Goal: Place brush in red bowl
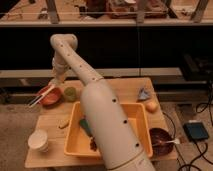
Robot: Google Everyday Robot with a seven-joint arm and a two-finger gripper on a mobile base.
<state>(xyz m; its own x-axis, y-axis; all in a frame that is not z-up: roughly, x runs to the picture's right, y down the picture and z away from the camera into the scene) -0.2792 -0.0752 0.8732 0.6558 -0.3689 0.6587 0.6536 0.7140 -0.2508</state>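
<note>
The red bowl (50, 96) sits at the table's far left corner. The brush (42, 95), slim and white, slants across the bowl, with its lower end past the bowl's left rim and its upper end up by my gripper. My gripper (56, 81) hangs just above the bowl's right rim, at the end of the white arm that reaches in from the front. It looks shut on the brush's upper end. The arm's wrist hides the exact point of contact.
A small green cup (70, 93) stands right of the red bowl. The yellow tub (142, 131) holds a green sponge (85, 125). A white cup (39, 141), a dark brown bowl (161, 140), an orange (151, 106) and a crumpled bluish thing (143, 94) share the table (120, 90).
</note>
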